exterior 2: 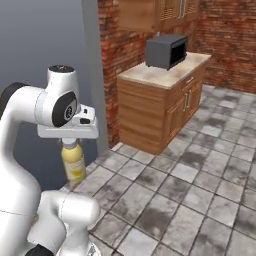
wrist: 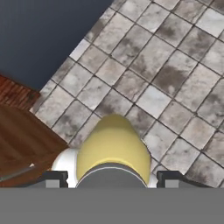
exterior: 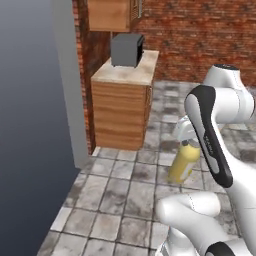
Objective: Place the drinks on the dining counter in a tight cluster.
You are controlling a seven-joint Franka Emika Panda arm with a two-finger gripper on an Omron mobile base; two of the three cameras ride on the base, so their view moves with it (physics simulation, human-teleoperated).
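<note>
Juice bottle (exterior: pixel 182 162): smooth matt yellow plastic body, grey cap (wrist: pixel 111 175). Floor (exterior 2: pixel 200 190): mottled grey stone tiles, dull finish, dark joints. Cabinet (exterior: pixel 122 112) standing on that floor: grained, satin wood under a pale marbled stone top (exterior: pixel 130 67). Microwave (exterior 2: pixel 166 51) on the top: dark matt casing. Wall (exterior 2: pixel 227 37) behind the cabinet: rough red brick.

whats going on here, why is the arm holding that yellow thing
The arm carries a yellow juice bottle off the ground, hanging by its grey cap from the gripper over the tiled floor. A wooden cabinet with a dark microwave stands against the brick wall ahead.
</note>
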